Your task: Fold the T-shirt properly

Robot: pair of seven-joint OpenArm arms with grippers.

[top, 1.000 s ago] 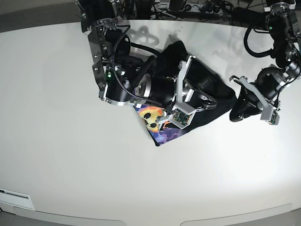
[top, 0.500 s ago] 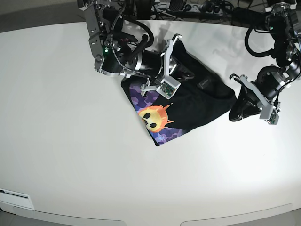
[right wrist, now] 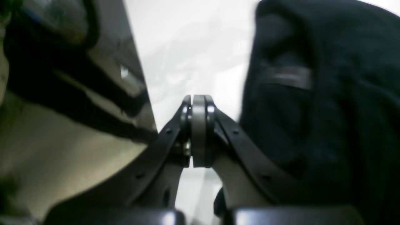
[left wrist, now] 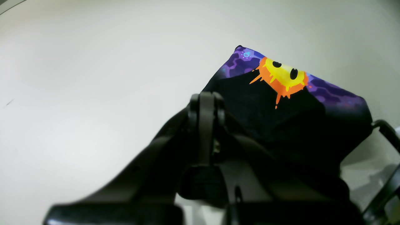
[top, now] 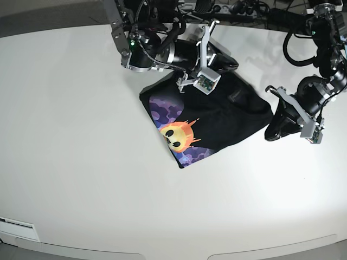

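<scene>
T-shirt (top: 209,122): folded into a compact, uneven bundle toward the worktop's (top: 81,162) far edge, print up, tidying possibly left; both arms' jaws clenched, empty, clear of cloth.

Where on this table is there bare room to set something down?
The table is bare left of the T-shirt and across the whole near side below it. It is crowded at the far edge, where the right gripper hangs over the shirt, and beside the left gripper.
</scene>
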